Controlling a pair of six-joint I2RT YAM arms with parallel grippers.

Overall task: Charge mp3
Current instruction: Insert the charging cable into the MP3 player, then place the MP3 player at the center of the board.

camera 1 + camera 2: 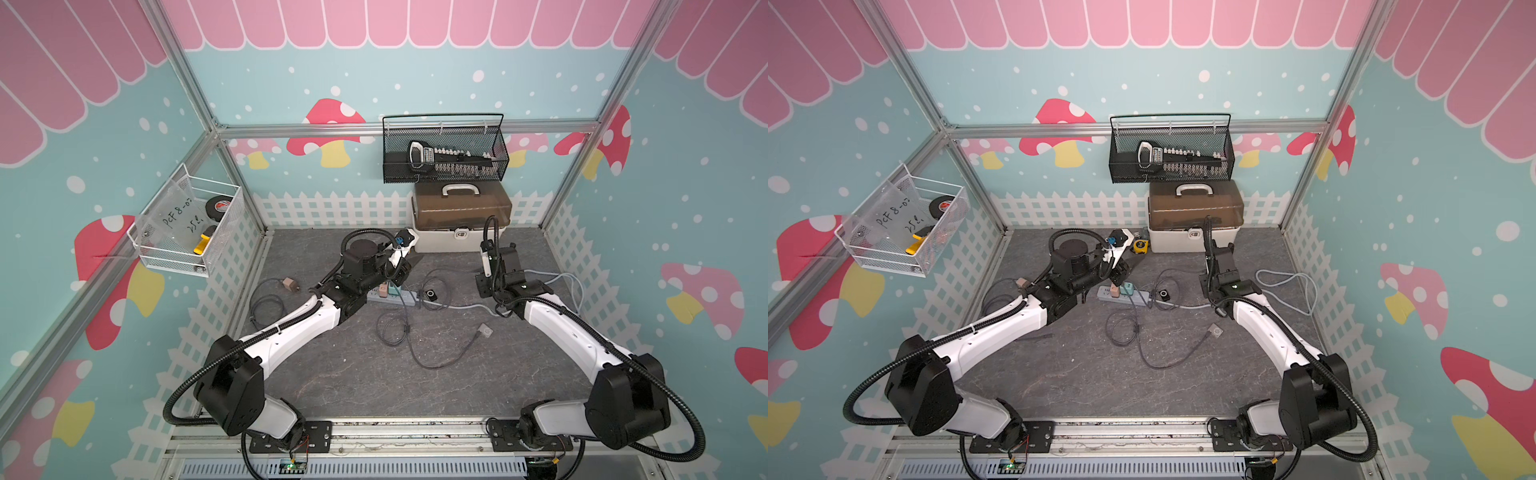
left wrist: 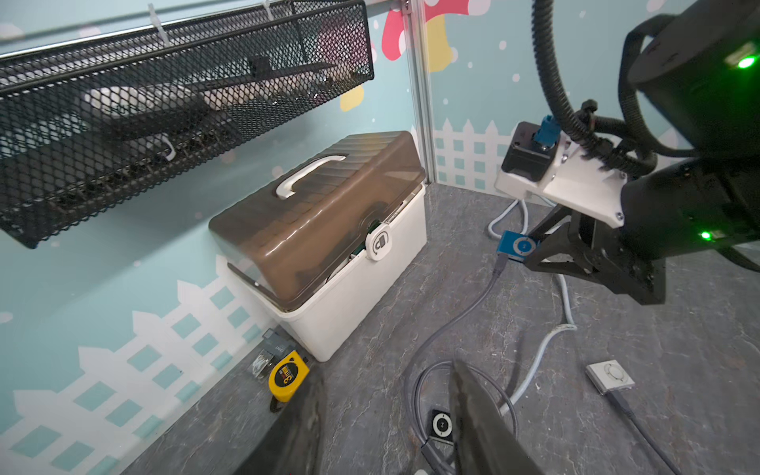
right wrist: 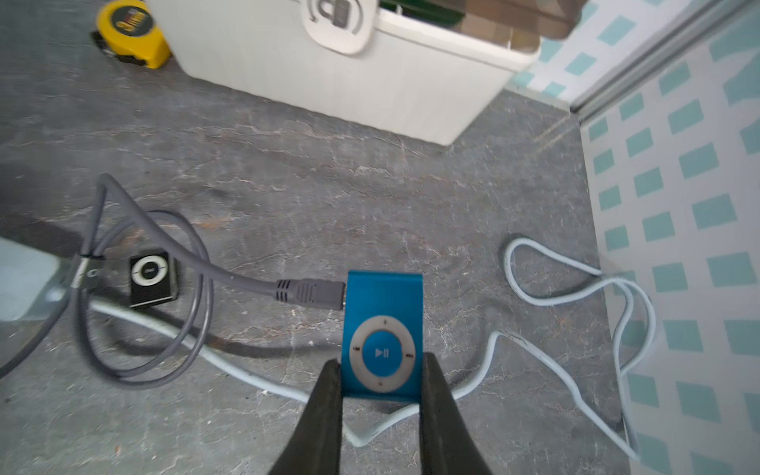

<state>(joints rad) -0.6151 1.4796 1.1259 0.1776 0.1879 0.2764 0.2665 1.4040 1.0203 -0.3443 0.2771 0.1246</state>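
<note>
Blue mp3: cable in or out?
In. The right wrist view shows the grey plug seated against the blue mp3 with no gap; the right gripper holds it.

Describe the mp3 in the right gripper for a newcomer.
Find the white toolbox at the back wall. In front, the right gripper holds a blue mp3 player, grey cable plugged in. The black player and silver player lie on the floor.

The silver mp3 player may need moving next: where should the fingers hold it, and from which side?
Probably grip the silver mp3 player across the two edges beside its cable's plug, coming straight down from above. It lies flat and face up on the table, so only thin edges offer a hold, and the plug takes one edge.
</note>
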